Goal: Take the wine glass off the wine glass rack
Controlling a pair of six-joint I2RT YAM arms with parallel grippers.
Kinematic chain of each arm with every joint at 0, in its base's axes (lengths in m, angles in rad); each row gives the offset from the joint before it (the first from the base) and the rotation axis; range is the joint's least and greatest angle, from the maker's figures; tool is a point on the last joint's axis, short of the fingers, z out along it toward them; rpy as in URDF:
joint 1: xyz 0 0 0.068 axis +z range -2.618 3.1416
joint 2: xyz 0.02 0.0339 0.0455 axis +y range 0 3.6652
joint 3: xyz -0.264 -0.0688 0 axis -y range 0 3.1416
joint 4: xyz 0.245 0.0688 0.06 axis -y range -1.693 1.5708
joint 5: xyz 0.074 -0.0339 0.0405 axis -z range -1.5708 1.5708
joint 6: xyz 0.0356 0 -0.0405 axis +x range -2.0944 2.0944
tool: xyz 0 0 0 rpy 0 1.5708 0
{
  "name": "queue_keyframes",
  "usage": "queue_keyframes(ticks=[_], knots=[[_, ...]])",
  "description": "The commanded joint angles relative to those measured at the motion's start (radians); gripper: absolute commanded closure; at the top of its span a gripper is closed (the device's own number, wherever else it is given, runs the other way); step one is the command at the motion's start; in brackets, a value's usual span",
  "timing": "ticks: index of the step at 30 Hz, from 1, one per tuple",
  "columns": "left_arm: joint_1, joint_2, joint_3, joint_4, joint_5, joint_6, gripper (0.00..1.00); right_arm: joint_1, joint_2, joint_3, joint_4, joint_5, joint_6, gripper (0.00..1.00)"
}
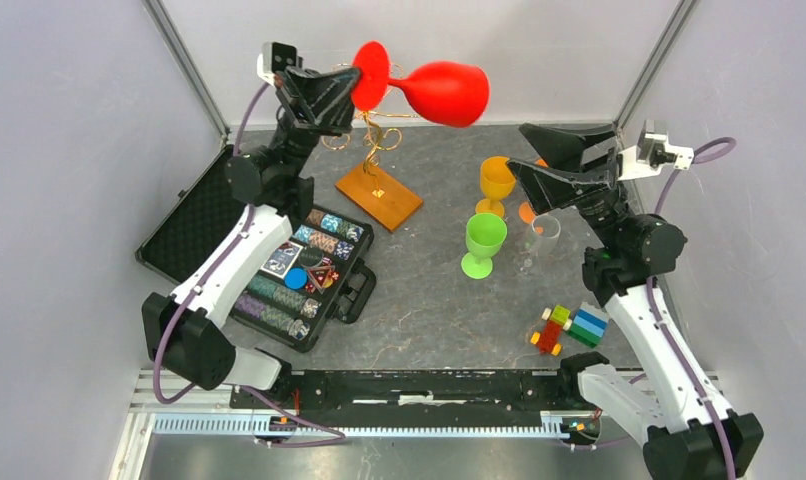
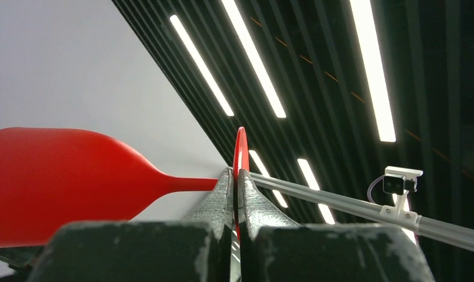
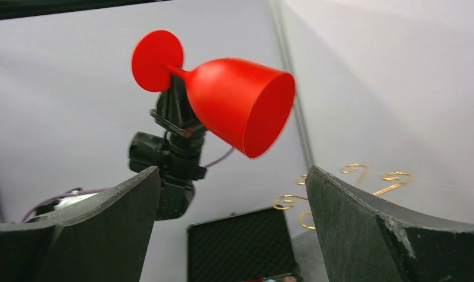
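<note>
Left claw (image 1: 356, 89) pinches the red wine glass (image 1: 445, 92) up off the gold wire rack (image 1: 379, 196); next, pass it gently to the right claw

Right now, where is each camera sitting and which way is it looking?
Top camera: up high behind the arms, looking down at the table; shows both arms, the left gripper pinching the red wine glass by its foot.
Left wrist: tilted up at ceiling lights, its own fingers shut on the foot.
Right wrist: looks sideways between its open fingers at the left arm.
All three share the red wine glass.
</note>
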Motion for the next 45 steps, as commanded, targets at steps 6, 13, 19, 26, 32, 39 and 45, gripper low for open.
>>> queue_keyframes(ticks=[6,13,19,26,32,39,45], knots=[[-0.139,-0.078,-0.022,-0.017,-0.029,-0.031,0.98,0.010,0.084,0.071,0.297,-0.142,0.175,0.05],[-0.197,-0.098,-0.007,-0.106,-0.004,0.037,0.98,0.015,0.157,0.119,0.548,-0.234,0.306,0.15],[-0.220,-0.082,-0.006,-0.114,-0.005,0.030,0.98,0.020,0.214,0.166,0.660,-0.274,0.419,0.46],[-0.231,-0.076,-0.008,-0.103,0.004,0.017,0.98,0.033,0.241,0.180,0.730,-0.266,0.466,0.77],[-0.230,-0.083,-0.013,-0.089,0.005,0.036,0.98,0.038,0.258,0.205,0.758,-0.275,0.494,1.00],[-0.230,-0.076,0.003,-0.084,0.032,0.097,0.60,0.038,0.190,0.189,0.549,-0.260,0.310,1.00],[-0.215,-0.111,-0.055,-0.042,0.006,0.291,0.14,0.037,0.048,0.194,0.069,-0.128,-0.077,1.00]])
